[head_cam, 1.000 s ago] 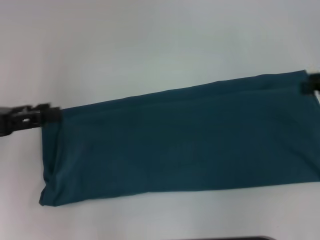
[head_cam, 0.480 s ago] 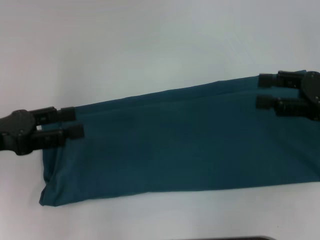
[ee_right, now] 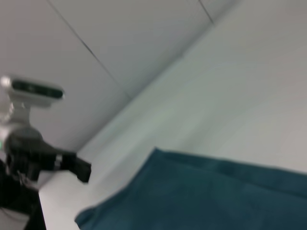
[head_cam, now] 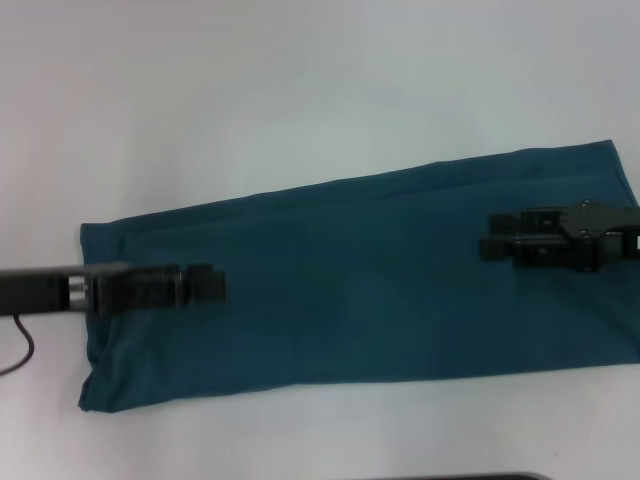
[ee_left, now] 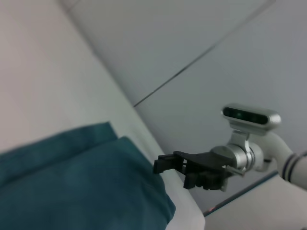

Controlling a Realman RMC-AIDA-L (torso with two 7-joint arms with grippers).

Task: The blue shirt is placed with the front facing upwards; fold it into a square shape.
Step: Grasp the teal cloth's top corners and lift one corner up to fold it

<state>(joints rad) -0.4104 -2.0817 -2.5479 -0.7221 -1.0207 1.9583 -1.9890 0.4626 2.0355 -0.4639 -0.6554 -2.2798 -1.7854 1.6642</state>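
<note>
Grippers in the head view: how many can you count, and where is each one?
2. The left gripper is over the left end of the blue shirt; the right gripper is over its right end. None seems hidden.

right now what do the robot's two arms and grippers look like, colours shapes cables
Both grippers are black and blocky, each ending in a pair of short squared fingers. The left gripper sits on a dark arm segment with a silver-grey band, and a thin dark cable loops below it. The right gripper mounts on a silver metallic wrist carrying a grey, rounded camera bar with a dark front; behind it the arm is white with dark rings.
</note>
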